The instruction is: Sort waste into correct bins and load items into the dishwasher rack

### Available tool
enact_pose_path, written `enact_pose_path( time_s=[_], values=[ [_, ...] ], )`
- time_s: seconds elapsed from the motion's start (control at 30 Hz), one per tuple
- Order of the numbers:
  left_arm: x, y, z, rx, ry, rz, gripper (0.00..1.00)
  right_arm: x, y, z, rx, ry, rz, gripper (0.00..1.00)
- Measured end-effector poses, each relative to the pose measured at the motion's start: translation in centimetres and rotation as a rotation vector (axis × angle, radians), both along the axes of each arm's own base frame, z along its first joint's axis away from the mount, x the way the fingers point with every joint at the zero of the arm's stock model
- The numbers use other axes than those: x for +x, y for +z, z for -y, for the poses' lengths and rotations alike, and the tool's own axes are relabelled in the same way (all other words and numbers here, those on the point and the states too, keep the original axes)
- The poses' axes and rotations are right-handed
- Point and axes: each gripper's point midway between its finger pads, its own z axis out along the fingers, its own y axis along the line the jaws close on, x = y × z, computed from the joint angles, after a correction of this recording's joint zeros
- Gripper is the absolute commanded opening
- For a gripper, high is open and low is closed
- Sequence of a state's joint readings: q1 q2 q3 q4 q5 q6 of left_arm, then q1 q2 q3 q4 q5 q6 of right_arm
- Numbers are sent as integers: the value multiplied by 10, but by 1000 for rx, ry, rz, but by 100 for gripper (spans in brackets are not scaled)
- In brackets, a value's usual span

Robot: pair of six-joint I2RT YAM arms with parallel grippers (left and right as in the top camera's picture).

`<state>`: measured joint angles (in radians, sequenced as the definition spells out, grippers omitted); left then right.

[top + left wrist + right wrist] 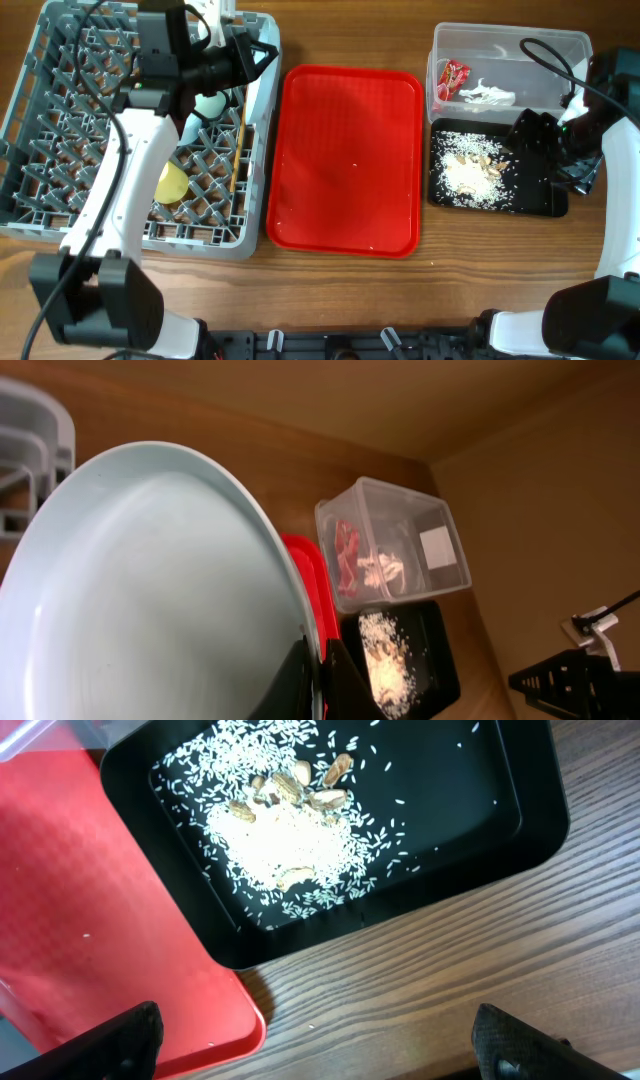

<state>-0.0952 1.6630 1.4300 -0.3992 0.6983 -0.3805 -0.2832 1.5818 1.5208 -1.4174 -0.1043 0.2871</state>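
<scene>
Plate (150, 590) goes next, I think. The left gripper (320, 672) is pinching it by the rim, and only a small bit of the edge sits between the two fingers. From above, that arm hangs over the far right corner of the rack (60, 130). So the plate is down in the rack there, standing on its edge, about to be let go. A pale bowl (210, 105) sits in the rack just under the gripper. A yellow cup (172, 183) is nearer the front, and the chopsticks (238, 150) lie along the right side. The right gripper (318, 1042) is spread wide with nothing in it. It is well above the table (430, 970), over the right end of the black tray (500, 780) where the rice (285, 845) is piled. The wrapper (452, 78) and napkin (487, 95) are in the tub (560, 50), and the red tray (345, 160) sits between the rack and the bins. What could go wrong? The plate is big and smooth and the hold is tiny, so it may slip or swing if the arm moves fast. If it goes straight down, it could bump the bowl, or land on top of a peg and tip over. If the fingers let go too soon, it could fall over and crack, or roll off the rack's edge.
</scene>
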Motion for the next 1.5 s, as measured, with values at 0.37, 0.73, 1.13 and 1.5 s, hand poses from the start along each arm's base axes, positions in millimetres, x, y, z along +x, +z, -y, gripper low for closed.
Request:
enact_pose_path(
  time_s=[0.37,0.73,1.13,1.5],
  values=[
    [33,-54,-45,145,182,-69,100,0,0,0,0,0,0,100],
    [-72,-72,-102,547,319,-375,100,62,14,-55,55,228,252,100],
    [-111,-90,-107,634,284,-521,100,65,20,-112,24,410,295,100],
    [-200,-33,-71,511,226,-17,100,-54,83,-97,-119,397,797,100]
  ],
)
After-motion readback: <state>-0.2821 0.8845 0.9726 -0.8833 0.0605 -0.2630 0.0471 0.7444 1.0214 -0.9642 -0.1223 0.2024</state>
